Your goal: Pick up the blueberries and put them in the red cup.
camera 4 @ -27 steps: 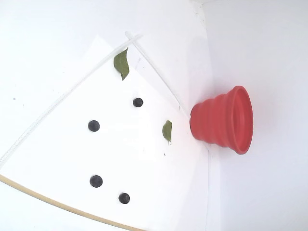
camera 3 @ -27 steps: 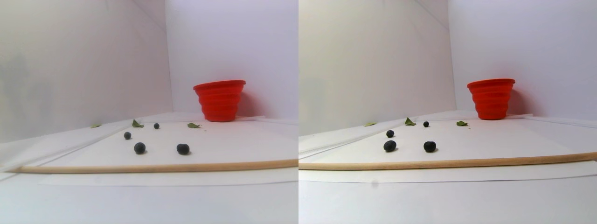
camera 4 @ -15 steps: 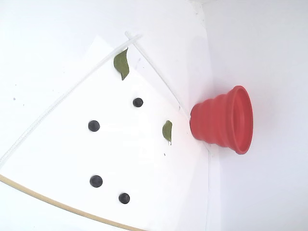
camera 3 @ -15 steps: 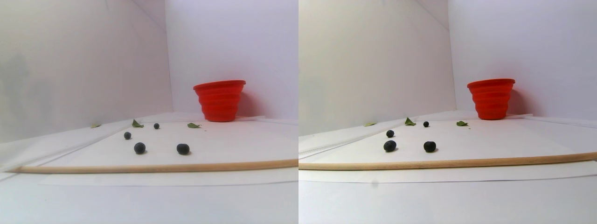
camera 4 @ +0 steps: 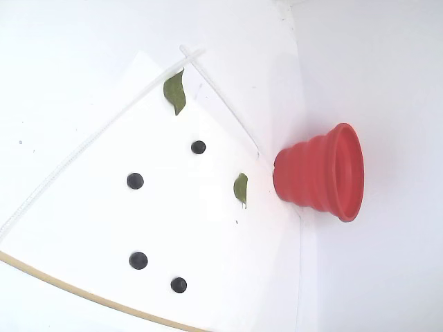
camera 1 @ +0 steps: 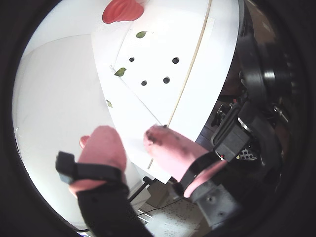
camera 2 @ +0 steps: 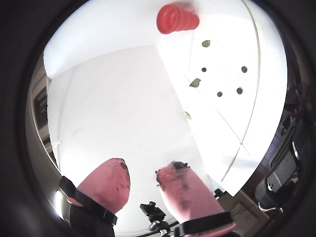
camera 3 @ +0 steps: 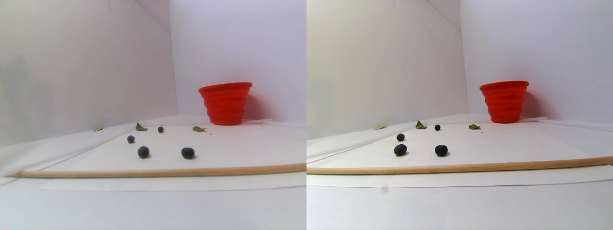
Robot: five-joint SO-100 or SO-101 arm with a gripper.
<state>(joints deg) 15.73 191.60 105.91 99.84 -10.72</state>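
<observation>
Several small dark blueberries (camera 4: 135, 181) lie scattered on a white sheet, apart from one another; the stereo pair view shows them (camera 3: 143, 152) in front of the red cup. The ribbed red cup (camera 4: 322, 173) stands upright at the sheet's far corner against the white wall, and also shows in the stereo pair view (camera 3: 226, 103). My gripper (camera 1: 127, 134) has pink fingertips and hangs open and empty, well back from the blueberries (camera 1: 144, 83) and the cup (camera 1: 122, 11). In the other wrist view the gripper (camera 2: 145, 169) shows a wide gap. Neither the fixed nor the stereo pair view shows it.
A thin wooden stick (camera 3: 158, 171) lies across the near edge of the sheet. Three green leaves (camera 4: 176, 91) (camera 4: 241, 188) lie near the berries and cup. White walls close in two sides behind the cup.
</observation>
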